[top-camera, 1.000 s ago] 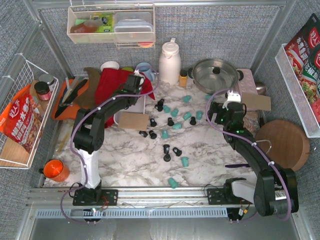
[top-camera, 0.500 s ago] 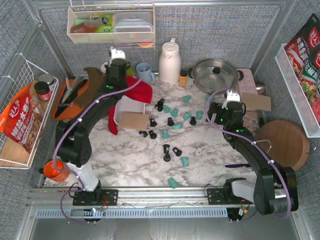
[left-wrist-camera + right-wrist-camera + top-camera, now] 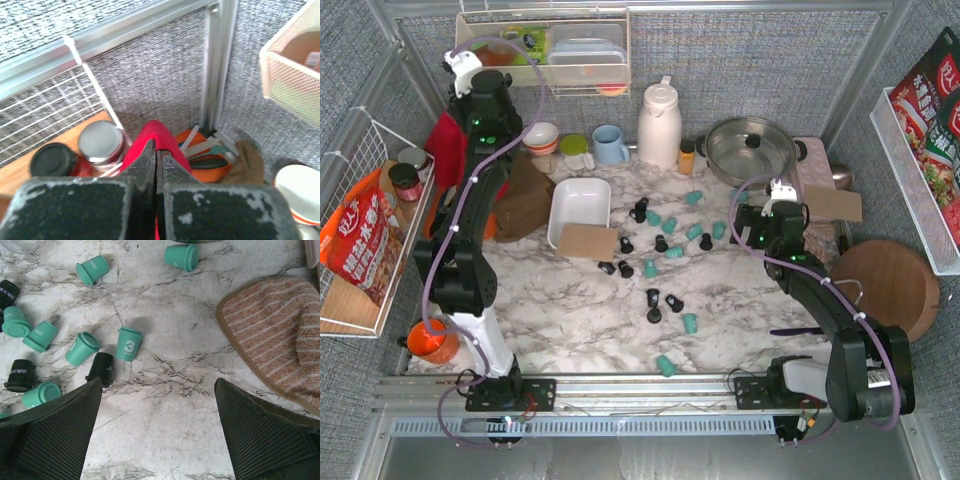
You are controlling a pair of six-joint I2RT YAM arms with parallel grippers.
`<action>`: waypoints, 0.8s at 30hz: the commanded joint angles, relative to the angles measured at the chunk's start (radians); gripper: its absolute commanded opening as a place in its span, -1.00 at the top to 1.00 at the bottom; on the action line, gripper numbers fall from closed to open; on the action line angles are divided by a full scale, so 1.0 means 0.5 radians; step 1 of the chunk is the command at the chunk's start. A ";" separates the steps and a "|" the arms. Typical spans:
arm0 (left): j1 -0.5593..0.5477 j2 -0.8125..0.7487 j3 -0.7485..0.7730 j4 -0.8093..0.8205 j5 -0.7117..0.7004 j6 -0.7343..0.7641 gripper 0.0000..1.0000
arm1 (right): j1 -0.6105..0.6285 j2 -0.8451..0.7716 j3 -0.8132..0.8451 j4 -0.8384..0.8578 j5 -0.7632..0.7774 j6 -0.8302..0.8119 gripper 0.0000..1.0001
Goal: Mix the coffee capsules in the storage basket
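Firstly, at the far left a white wire basket (image 3: pixel 375 150) hangs on the wall and carries an orange bag (image 3: pixel 360 235) and 2 jars (image 3: pixel 102 142). Just beside it, high in the far left corner, the left tool (image 3: pixel 156 155) has its fingers pressed together on a red cloth (image 3: pixel 154 131). The cloth hangs down from them, clear of the counter (image 3: pixel 570 325). A brown cloth (image 3: pixel 525 195) lies on the counter a little to the right.

Next comes the storage basket (image 3: pixel 582 200), which rests flat on the marble, left of the centre. A brown card (image 3: pixel 588 240) overlaps its near edge. Behind it stand a blue mug (image 3: pixel 610 145) and a white jug (image 3: pixel 658 125).

The coffee capsules (image 3: pixel 674 252), about 20 of them, teal and black, lie scattered on the counter to the right of the storage basket, from its corner toward the middle. 1 teal pod lies apart near the front edge. Most of them lie on their sides.

Further right, the right tool (image 3: pixel 157 390) hovers low over bare marble with its fingers spread wide apart and nothing between them. In the right wrist view a teal capsule marked 3 (image 3: pixel 129 344) lies just beside a black capsule (image 3: pixel 100 369), ahead of the left finger. A striped cloth (image 3: pixel 280 325) lies to the right of the tool. Behind it is a steel pan (image 3: pixel 750 150), and a round wooden board (image 3: pixel 885 290) lies at the far right.
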 commanded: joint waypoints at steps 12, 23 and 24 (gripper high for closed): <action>0.133 0.420 -0.004 -0.583 0.458 -0.892 1.00 | 0.005 0.035 0.035 0.018 -0.043 0.027 -0.98; 0.184 0.146 -0.113 -0.682 0.861 -1.016 -0.85 | 0.006 0.052 0.050 0.007 -0.055 0.027 -0.99; 0.178 0.075 -0.166 -0.683 0.905 -1.019 -0.87 | 0.004 0.049 0.048 0.007 -0.058 0.028 -0.98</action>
